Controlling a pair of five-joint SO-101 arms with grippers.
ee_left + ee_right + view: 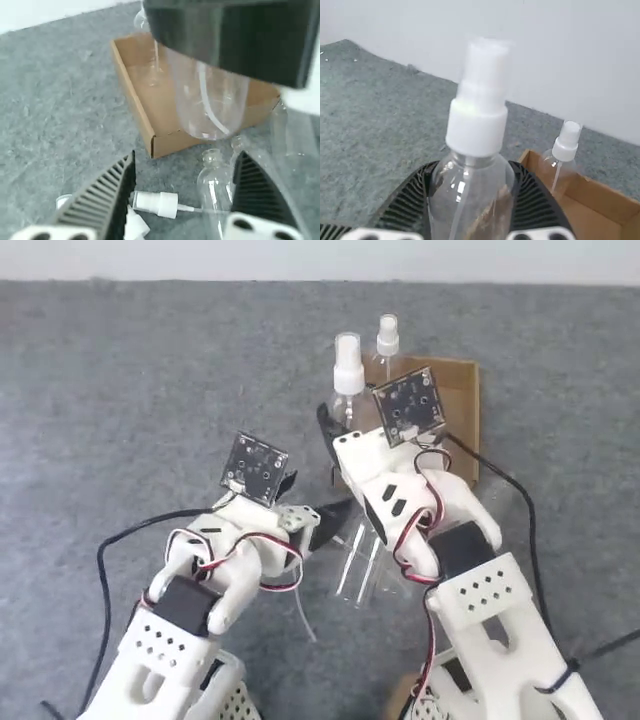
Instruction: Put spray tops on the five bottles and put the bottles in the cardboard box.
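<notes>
The bottle [475,140] with its spray top fitted is clamped upright in the right gripper [472,187], raised over the left side of the cardboard box [462,410]. A second capped bottle [561,150] already stands at the far end of the box. The step in hand looks like bringing this second finished bottle toward the left gripper. Next, the right arm likely needs to bring it left and back, away from the box, before the open left gripper closes. The left gripper [184,175] hangs with its jaws wide above the near table. There a loose spray top [156,204] lies just beside an uncapped bottle [214,182], probably the next pair to join.
</notes>
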